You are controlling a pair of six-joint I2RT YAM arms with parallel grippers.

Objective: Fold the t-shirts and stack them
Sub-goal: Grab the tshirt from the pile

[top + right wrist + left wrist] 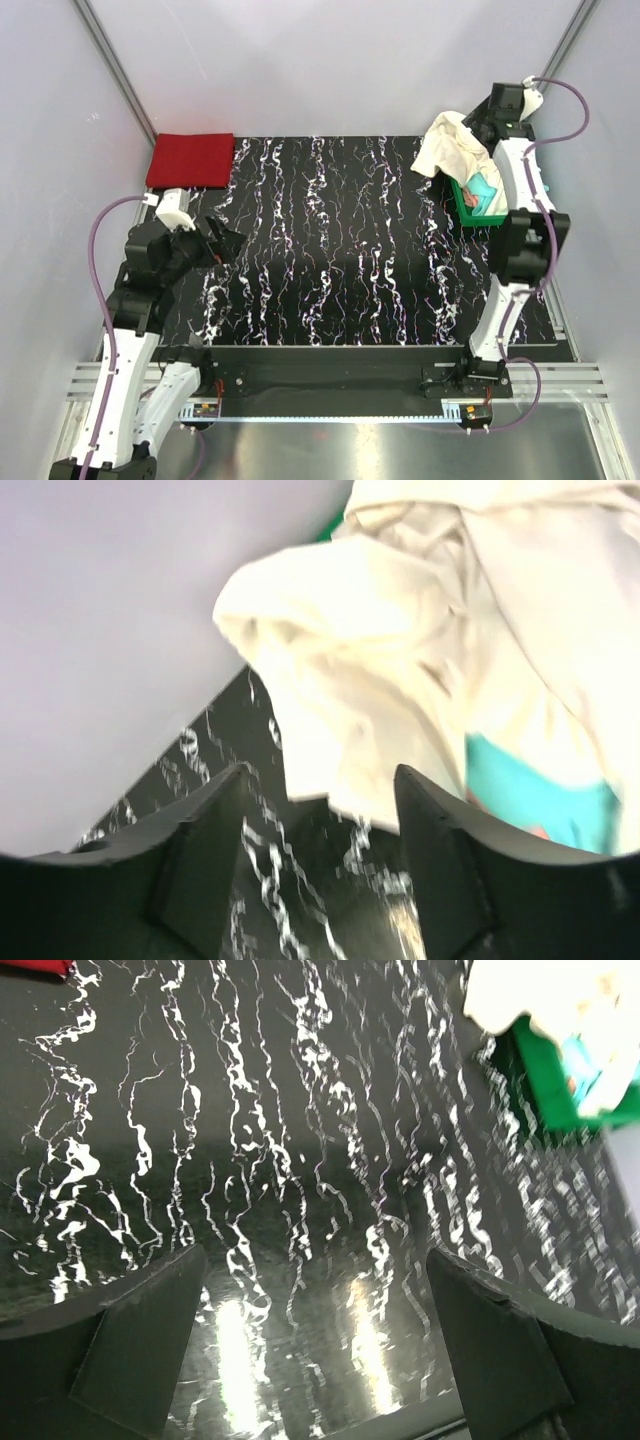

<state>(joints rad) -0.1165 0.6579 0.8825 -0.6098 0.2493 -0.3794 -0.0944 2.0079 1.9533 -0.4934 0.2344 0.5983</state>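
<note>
A folded red t-shirt (190, 160) lies flat at the table's far left corner. A crumpled cream-white t-shirt (452, 146) hangs over the rim of the green tray (466, 206) at the far right; it also shows in the right wrist view (400, 670). A teal t-shirt (484, 190) lies in the tray under it, also in the right wrist view (530, 790). The crimson one shows a little beneath the teal one. My right gripper (320, 785) is open and empty, just above the cream shirt's hanging edge. My left gripper (315, 1280) is open and empty over the left of the table.
The table top (340, 240) is black with white marbling. Grey walls close in the back and both sides. The green tray stands against the right edge, next to the right arm (525, 240). A metal rail (330, 385) runs along the near edge.
</note>
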